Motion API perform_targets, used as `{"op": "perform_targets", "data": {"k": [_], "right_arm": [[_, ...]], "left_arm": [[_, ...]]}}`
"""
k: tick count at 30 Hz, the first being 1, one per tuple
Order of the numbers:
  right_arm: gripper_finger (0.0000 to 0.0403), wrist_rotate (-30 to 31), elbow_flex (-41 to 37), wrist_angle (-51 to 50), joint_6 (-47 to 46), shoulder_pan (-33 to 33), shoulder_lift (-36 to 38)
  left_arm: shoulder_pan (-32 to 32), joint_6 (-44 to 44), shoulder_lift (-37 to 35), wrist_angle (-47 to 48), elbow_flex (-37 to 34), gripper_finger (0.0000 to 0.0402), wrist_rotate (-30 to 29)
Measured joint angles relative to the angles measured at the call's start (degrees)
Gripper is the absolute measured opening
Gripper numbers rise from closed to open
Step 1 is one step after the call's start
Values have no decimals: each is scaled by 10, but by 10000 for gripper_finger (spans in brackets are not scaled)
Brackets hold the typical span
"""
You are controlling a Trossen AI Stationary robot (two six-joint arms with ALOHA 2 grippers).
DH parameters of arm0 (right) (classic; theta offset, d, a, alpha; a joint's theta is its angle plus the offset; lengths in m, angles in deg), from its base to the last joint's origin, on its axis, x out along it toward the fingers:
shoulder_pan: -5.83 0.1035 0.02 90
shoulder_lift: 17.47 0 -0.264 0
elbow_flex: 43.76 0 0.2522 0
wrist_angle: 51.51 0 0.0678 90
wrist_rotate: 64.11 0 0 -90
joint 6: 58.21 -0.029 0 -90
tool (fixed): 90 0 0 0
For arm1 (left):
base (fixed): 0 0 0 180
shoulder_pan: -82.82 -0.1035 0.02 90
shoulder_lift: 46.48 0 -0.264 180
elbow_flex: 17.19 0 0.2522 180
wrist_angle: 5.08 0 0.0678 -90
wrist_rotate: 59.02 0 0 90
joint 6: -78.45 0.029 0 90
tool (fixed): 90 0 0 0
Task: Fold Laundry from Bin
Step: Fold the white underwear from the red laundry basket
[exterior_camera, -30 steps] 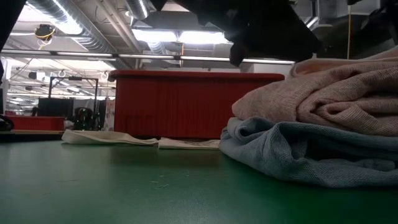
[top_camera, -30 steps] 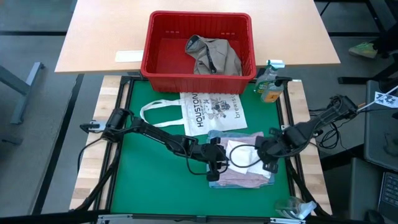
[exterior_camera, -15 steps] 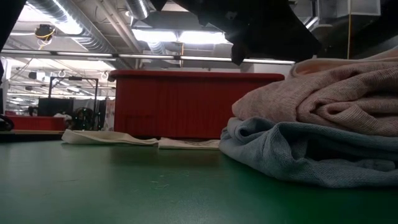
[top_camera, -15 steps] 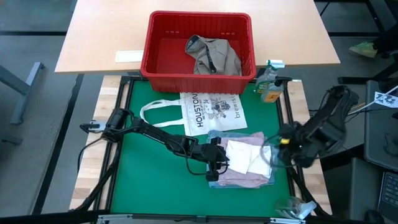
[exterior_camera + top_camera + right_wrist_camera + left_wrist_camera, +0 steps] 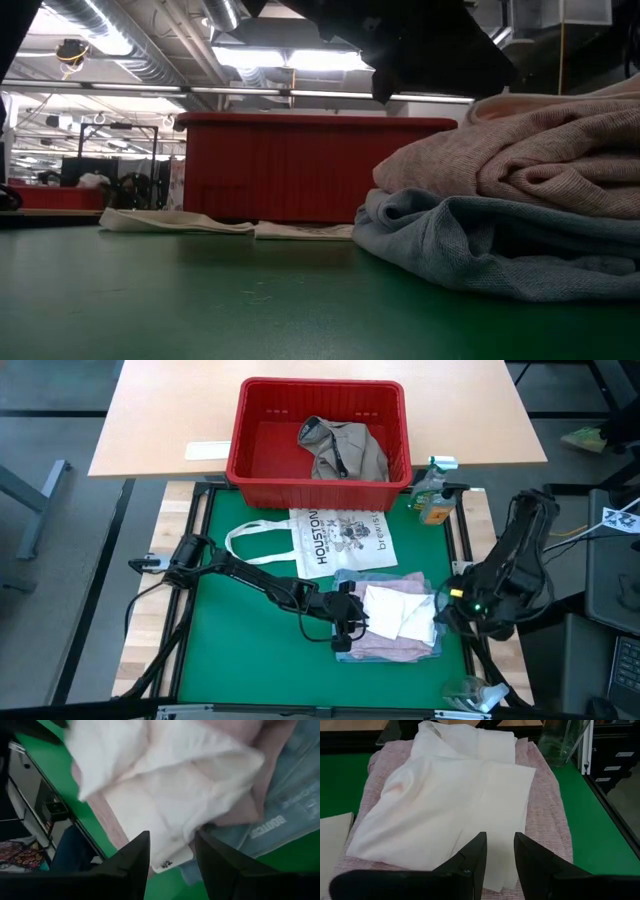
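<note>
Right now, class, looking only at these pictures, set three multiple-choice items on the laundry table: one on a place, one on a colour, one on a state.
1. Where is the khaki-grey garment?
A. In the red bin
B. On the tote bag
C. On the folded stack

2. What colour is the top piece of the folded stack?
A. Maroon
B. White
C. Light blue

3. How do the left gripper and the right gripper stand?
A. Both open, holding nothing
B. Both clamped on cloth
C. Only the left holds a sleeve

Answers:
1. A: the high view shows it crumpled inside the bin.
2. B: the white piece lies over the pink one, with light blue at the bottom.
3. A: each wrist view shows an empty gap between the fingers above the cloth.
</note>
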Motion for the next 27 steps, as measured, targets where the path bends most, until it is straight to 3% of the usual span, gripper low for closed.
{"op": "perform_targets", "data": {"k": [7,27], "right_arm": [[156,-20,-31,14,-19,0,-23],[156,1,-34,23,-42,-1,-73]], "left_arm": [[0,0,0,0,0,94,0],[0,0,0,0,0,94,0]]}}
